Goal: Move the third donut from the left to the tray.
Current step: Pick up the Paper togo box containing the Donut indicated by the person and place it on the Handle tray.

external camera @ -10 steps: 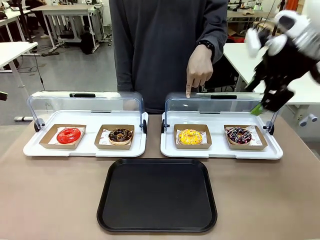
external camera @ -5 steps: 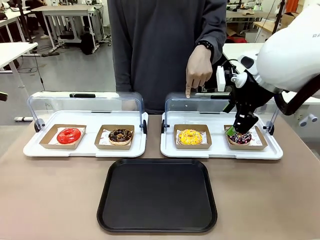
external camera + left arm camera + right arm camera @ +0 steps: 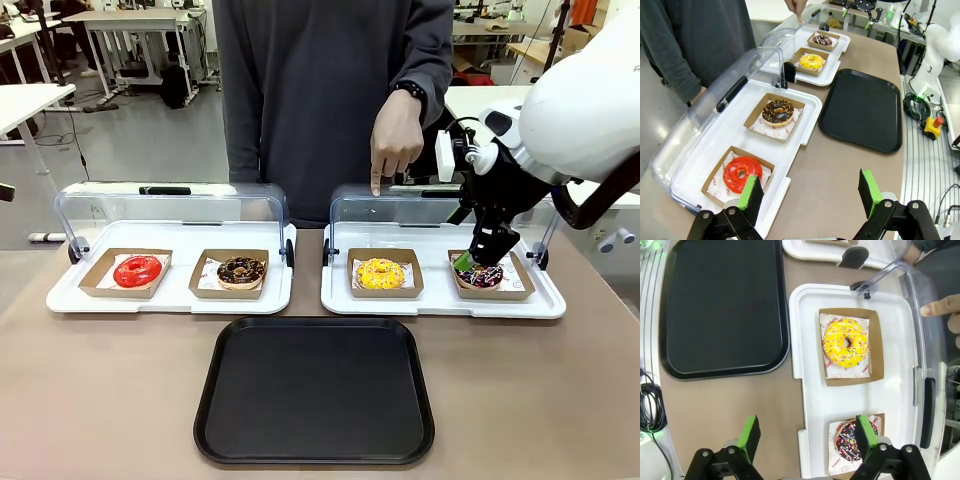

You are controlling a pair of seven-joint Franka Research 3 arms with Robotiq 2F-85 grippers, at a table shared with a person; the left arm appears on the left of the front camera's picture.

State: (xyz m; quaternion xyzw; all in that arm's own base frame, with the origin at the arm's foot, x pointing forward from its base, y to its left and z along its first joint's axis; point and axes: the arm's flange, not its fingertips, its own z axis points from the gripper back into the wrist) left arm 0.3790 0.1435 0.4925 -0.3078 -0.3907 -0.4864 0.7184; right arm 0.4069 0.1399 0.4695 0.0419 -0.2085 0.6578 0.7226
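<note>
Hanging with its fingers spread wide and nothing between them, the right gripper (image 3: 475, 262) sits low over the near end of the right-hand white tray (image 3: 440, 305), close above the dark sprinkled donut (image 3: 483, 276). A second ago it was high up at the table's right edge. Half a second ago it had already dropped to about this spot, and since then it has hardly shifted. In the right wrist view, one green pad (image 3: 866, 432) overlaps the dark sprinkled donut's holder, while the other hangs over bare tabletop.

The third donut (image 3: 845, 344), yellow-glazed and sitting in its cardboard holder (image 3: 877, 350), lies ahead of the fingers, not between them. It is untouched, in the same white tray one place to the left of the sprinkled one, under the raised clear lid (image 3: 400, 205). The person's hand (image 3: 398, 140) points a finger down from behind the lid, roughly in line with the yellow donut.

My reading is that the descent is mostly done but the gripper is lined up on the wrong neighbour. It needs a sideways move toward the yellow donut before closing. The tray (image 3: 315, 400), black and bare, waits on the near side of the table, between the two white trays.

The left gripper (image 3: 810, 189) is also spread and holding nothing, off beyond the red donut (image 3: 741, 173).
</note>
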